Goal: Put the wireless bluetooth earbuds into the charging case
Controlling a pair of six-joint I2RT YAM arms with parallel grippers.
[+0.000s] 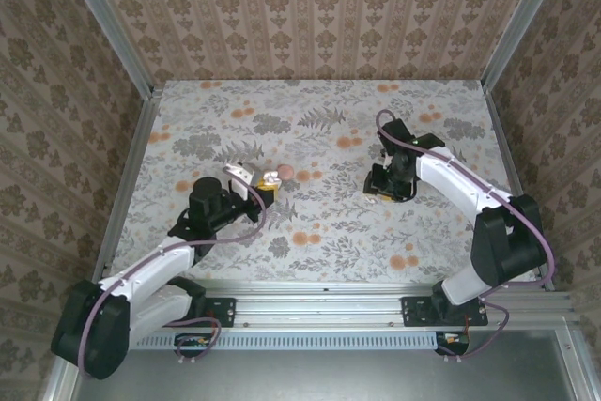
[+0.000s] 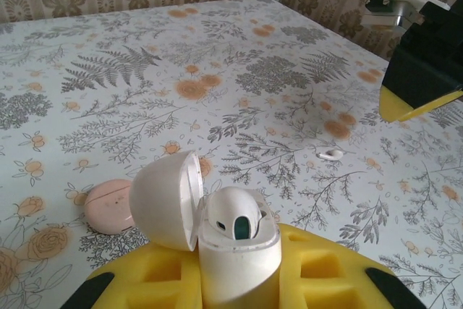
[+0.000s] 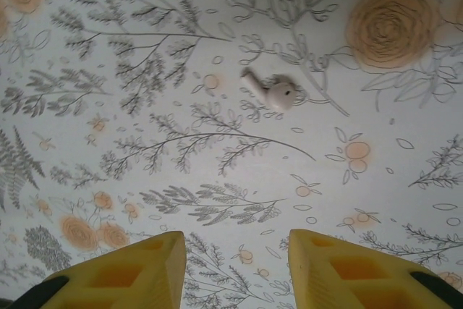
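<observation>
The white charging case [image 2: 235, 251] stands upright between the yellow fingers of my left gripper [image 2: 239, 284], which is shut on it. Its lid [image 2: 165, 200] is swung open to the left. One of the wireless bluetooth earbuds [image 2: 235, 215] sits in the case's well. The other earbud [image 3: 276, 93] lies loose on the floral tabletop, ahead of my right gripper [image 3: 235, 247], which is open and holds nothing. From above, the left gripper [image 1: 257, 191] with the case [image 1: 271, 178] is left of centre. The right gripper [image 1: 383, 191] hovers right of centre beside the loose earbud [image 1: 373, 200].
A salmon-pink round disc [image 2: 108, 206] lies on the table just right of the case, seen from above as the disc [image 1: 285, 174]. Wallpapered walls and metal rails [image 1: 131, 185] enclose the table on three sides. Bare floral tabletop [image 1: 319, 119] lies between and behind the arms.
</observation>
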